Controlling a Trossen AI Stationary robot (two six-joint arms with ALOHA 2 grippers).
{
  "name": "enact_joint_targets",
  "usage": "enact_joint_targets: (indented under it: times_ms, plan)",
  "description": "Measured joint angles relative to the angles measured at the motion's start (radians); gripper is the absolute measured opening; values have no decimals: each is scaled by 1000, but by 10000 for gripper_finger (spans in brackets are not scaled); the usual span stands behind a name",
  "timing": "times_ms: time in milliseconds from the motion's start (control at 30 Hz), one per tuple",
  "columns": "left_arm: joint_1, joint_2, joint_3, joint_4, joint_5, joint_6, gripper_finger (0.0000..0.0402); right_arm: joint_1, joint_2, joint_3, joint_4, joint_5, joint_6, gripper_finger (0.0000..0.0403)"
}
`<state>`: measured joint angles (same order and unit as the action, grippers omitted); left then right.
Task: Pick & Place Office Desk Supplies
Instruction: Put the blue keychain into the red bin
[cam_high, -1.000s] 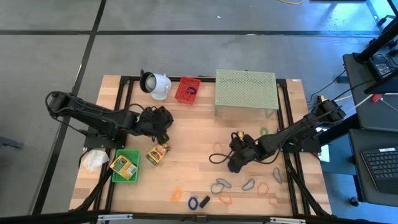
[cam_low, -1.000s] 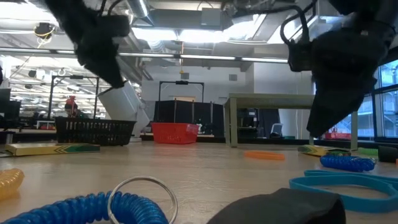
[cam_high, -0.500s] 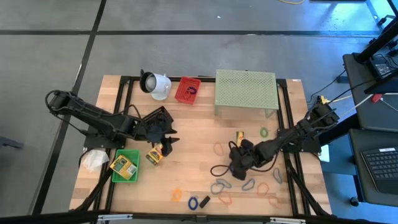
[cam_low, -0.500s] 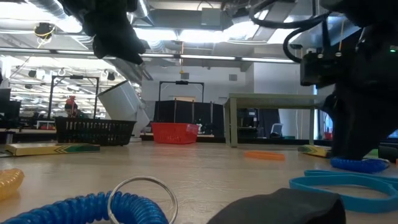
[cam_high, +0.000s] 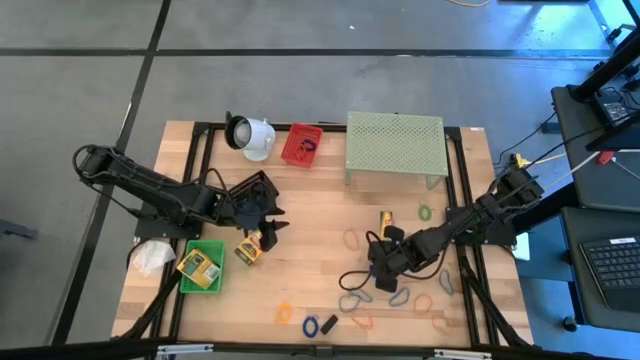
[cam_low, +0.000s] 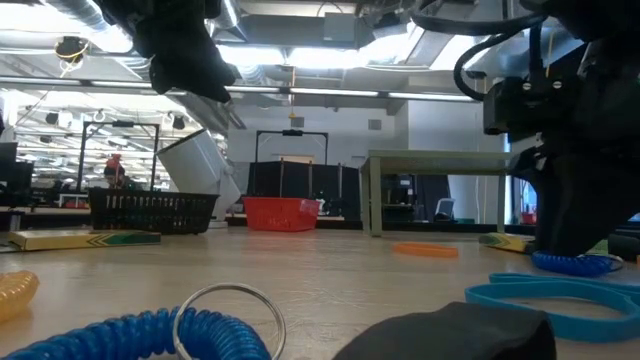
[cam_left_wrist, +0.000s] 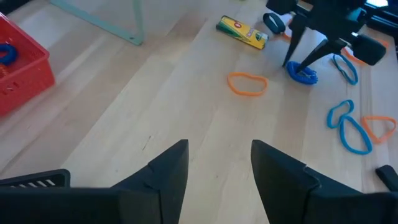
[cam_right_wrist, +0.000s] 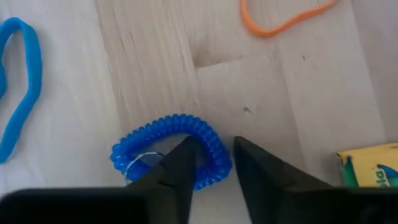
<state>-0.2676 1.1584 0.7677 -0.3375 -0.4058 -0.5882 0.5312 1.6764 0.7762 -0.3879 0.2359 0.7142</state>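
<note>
A blue coiled keyring (cam_right_wrist: 168, 134) lies flat on the wooden table right of centre. My right gripper (cam_right_wrist: 214, 143) points steeply down onto it and is closing on its band; the left wrist view shows that gripper (cam_left_wrist: 297, 62) standing over the coil (cam_left_wrist: 303, 74). Over the table's left half my left gripper (cam_high: 270, 226) hangs open with nothing between its fingers (cam_left_wrist: 168, 168), just beyond a yellow-green crayon box (cam_high: 252, 247) lying on the wood. Another crayon box sits in the green bin (cam_high: 205, 280). My right gripper has the coil's band (cam_right_wrist: 219, 158) on one side of the loop between its two fingers, one finger (cam_right_wrist: 180, 168) inside the loop and the other (cam_right_wrist: 261, 171) outside. The fingers come from above, slanting steeply down, across the band. The coil rests flat on the table.
At the back stand a white cup (cam_high: 250, 135), a red basket (cam_high: 301, 145) and a pale green mesh stand (cam_high: 395, 148). Rubber-band loops (cam_high: 400, 297), a second blue coil (cam_high: 310, 325) and a black clip (cam_high: 328, 323) lie around the near edge.
My right gripper has sunk toward the near edge, rolling as it went, down onto the blue coil. My left gripper has swung toward the near edge and tipped up from pointing down to a shallower slant. Since half a second ago it has kept still.
</note>
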Motion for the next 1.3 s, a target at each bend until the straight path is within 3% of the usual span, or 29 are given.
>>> enact_joint_targets:
  times_ms: [233,367,667,1033,1300]
  plan:
    - [0,0,0,7,-3,0,169,0,0,-1,15,2,-15,13]
    - [0,8,0,41,-4,0,170,-1,-30,-8,27,14,-16,17]
    - [-3,118,0,264,40,91,194,-4,-110,-9,252,222,-119,14]
    - [-8,343,0,696,93,260,201,-67,-114,-8,750,404,-594,15]
    - [-7,426,1,906,86,374,202,-98,-115,-7,877,411,-778,15]
